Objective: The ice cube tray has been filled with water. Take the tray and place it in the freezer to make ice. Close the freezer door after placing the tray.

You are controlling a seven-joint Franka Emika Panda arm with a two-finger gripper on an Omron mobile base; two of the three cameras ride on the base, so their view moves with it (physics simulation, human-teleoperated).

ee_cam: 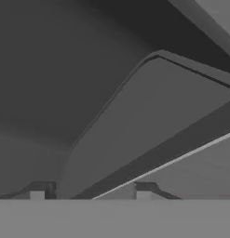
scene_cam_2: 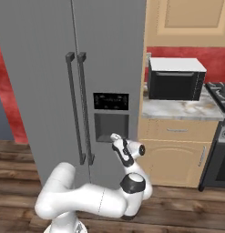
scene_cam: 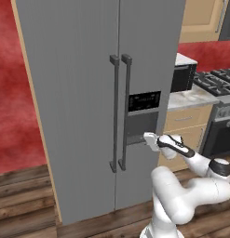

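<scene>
Red wall and a plank floor frame a tall grey two-door fridge, and everything here is best placed from the dark dispenser recess in its right-hand door.

Left of the recess, past the two dark bar handles, stands the freezer door. Its own handle is the farther of the pair from the recess. That door sits flush with its neighbour, so the freezer behind it is shut and cannot yet take anything. Where the ice cube tray lies I cannot tell.

The gripper is pushed up to the lower edge of the recess, with the arm folded low beneath it and reaching up and forward. In the hand view the gripper faces dim grey walls at very close range. Its fingertips stand apart with nothing visible between them. My guess is that the hand is there because the recess is where water comes out. Whether it is taking hold of anything I cannot say.

Right of the recess, beyond the fridge's side, a black microwave rests on a marble counter, well clear of the arm.

Judged from the shut doors, the opening, placing and closing steps are all still to do.
</scene>
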